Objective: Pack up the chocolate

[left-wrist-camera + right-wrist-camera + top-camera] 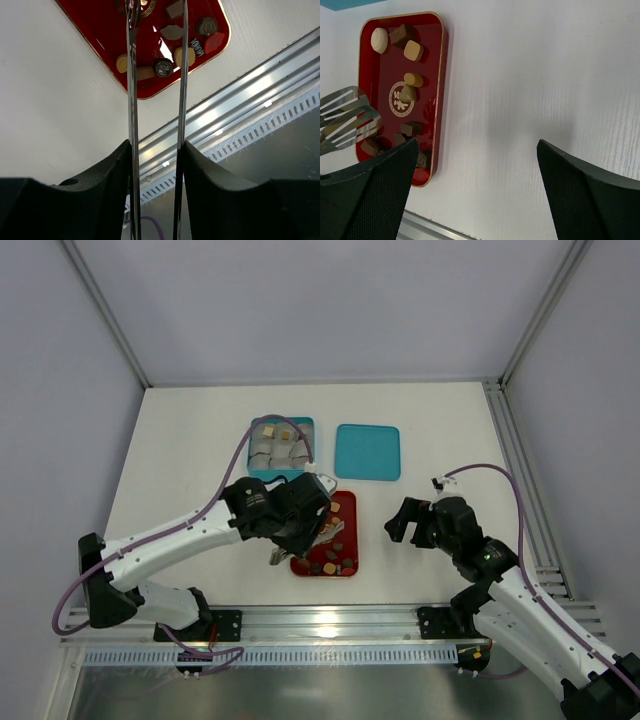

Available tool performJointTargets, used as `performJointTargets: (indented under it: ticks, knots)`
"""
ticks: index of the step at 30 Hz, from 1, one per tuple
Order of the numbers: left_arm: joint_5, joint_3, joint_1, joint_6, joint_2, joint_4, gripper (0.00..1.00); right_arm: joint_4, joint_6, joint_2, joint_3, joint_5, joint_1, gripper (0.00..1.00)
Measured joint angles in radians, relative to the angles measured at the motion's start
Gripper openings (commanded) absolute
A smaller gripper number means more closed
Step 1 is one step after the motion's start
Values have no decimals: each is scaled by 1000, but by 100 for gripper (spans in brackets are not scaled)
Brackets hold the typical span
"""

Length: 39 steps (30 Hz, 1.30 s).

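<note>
Chocolate (413,50) sits in red tray (379,67) on white table (520,75); left fingers (100,190) grip tongs (132,100), right fingers (370,200) gape.

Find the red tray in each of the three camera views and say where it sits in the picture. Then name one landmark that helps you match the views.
Top external: the red tray is just below centre, partly covered.
Left wrist: it is at the top, cut off by the upper edge.
Right wrist: it is on the left side, running top to bottom.
Shared landmark: the metal tongs reaching over the tray.
</note>
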Motion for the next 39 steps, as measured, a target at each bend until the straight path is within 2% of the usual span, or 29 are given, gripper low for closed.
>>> performJointTargets:
  ticks: [39]
  knots:
    - [-32, -1, -101, -56, 166, 60, 43, 0, 3, -35, -33, 1, 0, 100]
